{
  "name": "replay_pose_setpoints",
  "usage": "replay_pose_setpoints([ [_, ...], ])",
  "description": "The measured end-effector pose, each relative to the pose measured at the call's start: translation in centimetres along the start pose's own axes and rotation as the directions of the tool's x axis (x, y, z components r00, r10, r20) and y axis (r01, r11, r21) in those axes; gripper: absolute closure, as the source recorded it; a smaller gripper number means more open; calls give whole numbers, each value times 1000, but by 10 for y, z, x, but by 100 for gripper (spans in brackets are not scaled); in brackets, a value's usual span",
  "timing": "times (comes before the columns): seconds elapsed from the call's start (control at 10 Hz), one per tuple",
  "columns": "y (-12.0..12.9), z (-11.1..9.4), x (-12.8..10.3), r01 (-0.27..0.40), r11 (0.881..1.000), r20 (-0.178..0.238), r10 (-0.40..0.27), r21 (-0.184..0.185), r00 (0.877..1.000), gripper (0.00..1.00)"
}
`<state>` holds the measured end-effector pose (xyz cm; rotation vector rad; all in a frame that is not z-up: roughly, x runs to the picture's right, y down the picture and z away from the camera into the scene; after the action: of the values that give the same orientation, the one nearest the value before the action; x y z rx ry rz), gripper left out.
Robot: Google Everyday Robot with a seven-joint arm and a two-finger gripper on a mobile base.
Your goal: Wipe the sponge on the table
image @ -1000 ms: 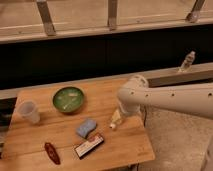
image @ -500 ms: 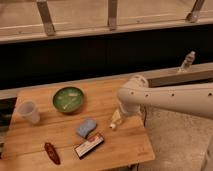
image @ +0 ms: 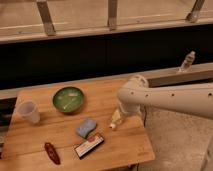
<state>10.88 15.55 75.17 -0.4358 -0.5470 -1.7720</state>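
The light-blue sponge [image: 86,127] lies on the wooden table [image: 50,132], near its middle front. My gripper [image: 114,122] hangs from the white arm to the right of the sponge, a short gap away, well above the tabletop. Nothing is in its grasp.
A green bowl [image: 68,99] sits behind the sponge. A clear plastic cup [image: 29,111] stands at the left edge. A black-and-white box with a red edge [image: 89,145] lies just in front of the sponge, and a dark red item [image: 51,152] lies at front left. A bottle [image: 186,61] stands on the far ledge.
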Motion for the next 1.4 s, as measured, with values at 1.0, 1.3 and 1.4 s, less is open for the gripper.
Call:
replay_pose_setpoints([
  [1.0, 0, 0, 0, 0, 1000, 0, 0, 0, 1000, 20],
  [1.3, 4, -1, 6, 29, 1000, -5, -28, 9, 1000, 20],
  [1.4, 3, -1, 12, 54, 998, -4, -54, 14, 999, 20],
])
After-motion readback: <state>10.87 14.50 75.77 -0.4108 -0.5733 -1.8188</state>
